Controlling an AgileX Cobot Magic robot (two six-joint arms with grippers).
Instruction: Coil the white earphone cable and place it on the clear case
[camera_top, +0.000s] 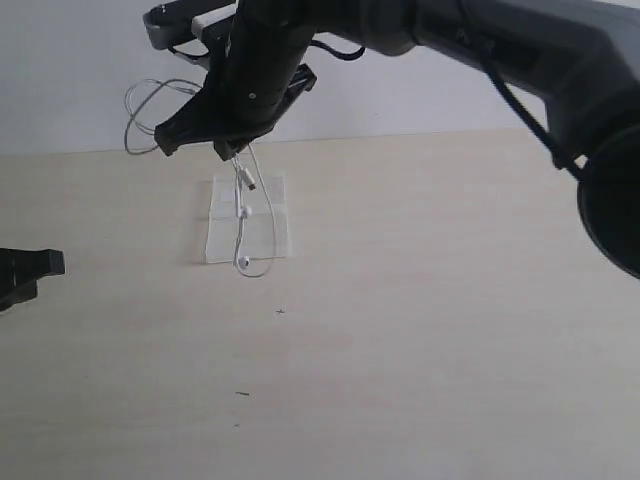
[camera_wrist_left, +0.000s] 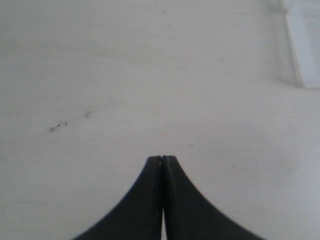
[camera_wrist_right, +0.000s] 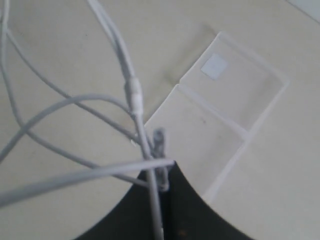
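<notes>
R gripper (camera_wrist_right: 161, 172) is clamped tight on the white earphone cable (camera_wrist_right: 134, 95), jaws pinched together w/ several thin strands crossing right at the tips. It's held up above the table (camera_top: 450, 350), its arm reaching in from the right across the top in the ext. view. From the grip, a few loose loops of cable bulge out to the left in the air. Two strands hang down, one carrying a small inline piece and ending in an earbud (camera_top: 243, 262). That low end dangles over the clear case (camera_top: 272, 240), which lies flat on the table right under the gripper, two panels w/ a crease btwn them and a small white label (camera_wrist_right: 215, 66) on one panel. Can't tell if the earbud touches the case or just hangs over its near edge. L gripper (camera_wrist_left: 162, 159) is fully closed on nothing, tips touching, low over bare table, well apart from case & cable at the left edge of the ext. view.
</notes>
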